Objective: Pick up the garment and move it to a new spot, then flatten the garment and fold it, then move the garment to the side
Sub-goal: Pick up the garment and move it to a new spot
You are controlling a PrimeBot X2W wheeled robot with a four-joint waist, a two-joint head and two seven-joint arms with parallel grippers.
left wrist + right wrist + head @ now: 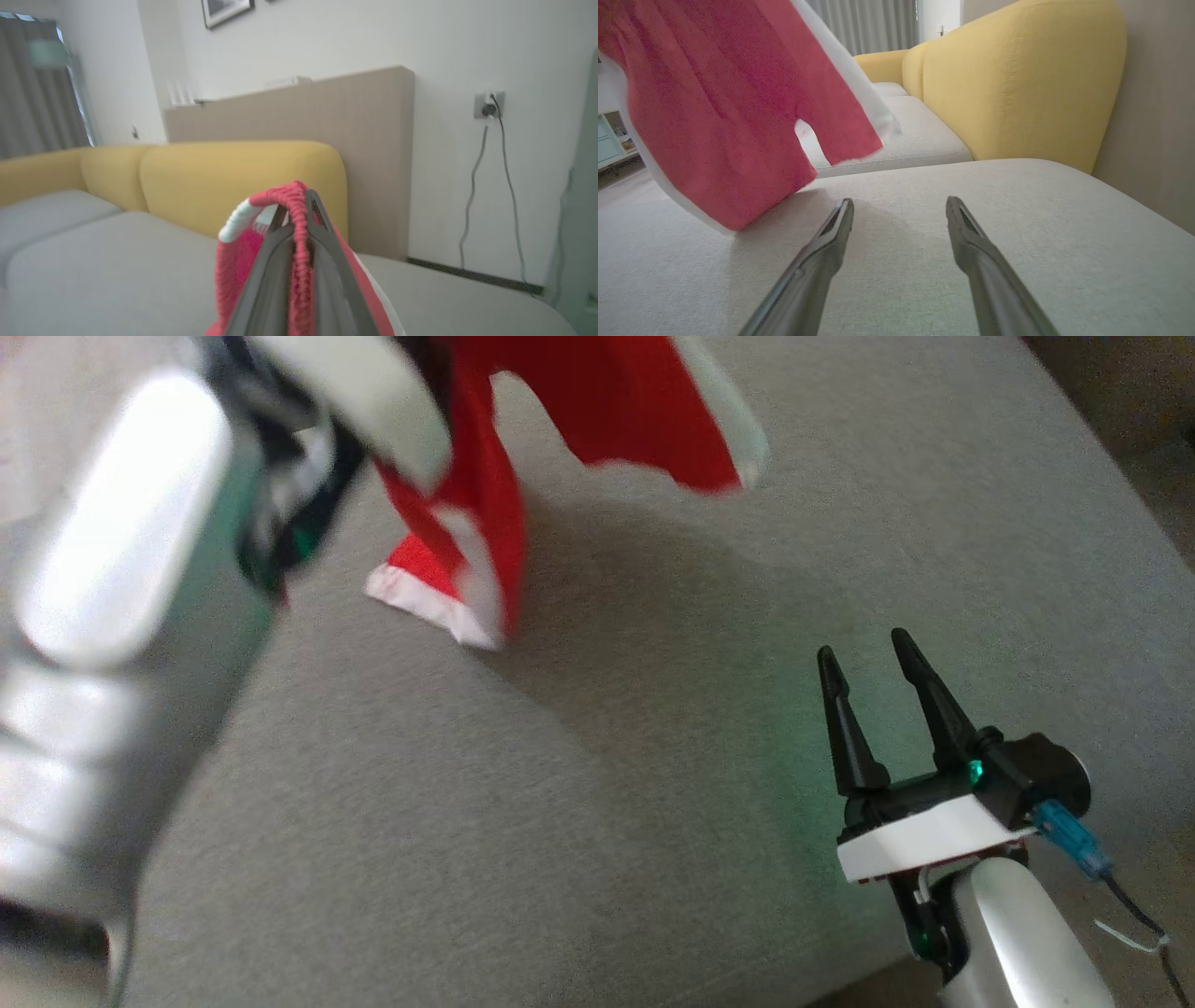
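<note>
A red garment with white trim hangs in the air over the grey cushion, its lowest corner near or touching the cushion. My left gripper is shut on a bunched edge of the garment, with red cloth pinched between the fingers. In the head view the left forearm fills the left side, blurred. My right gripper is open low at the right, above the cushion, with nothing between its fingers. From the right wrist the garment hangs ahead and to the left of the open fingers.
The grey cushion stretches broad and flat under both arms. A yellow sofa back rises behind it. A beige panel and a wall socket with cables stand beyond. The cushion's edge runs along the upper right.
</note>
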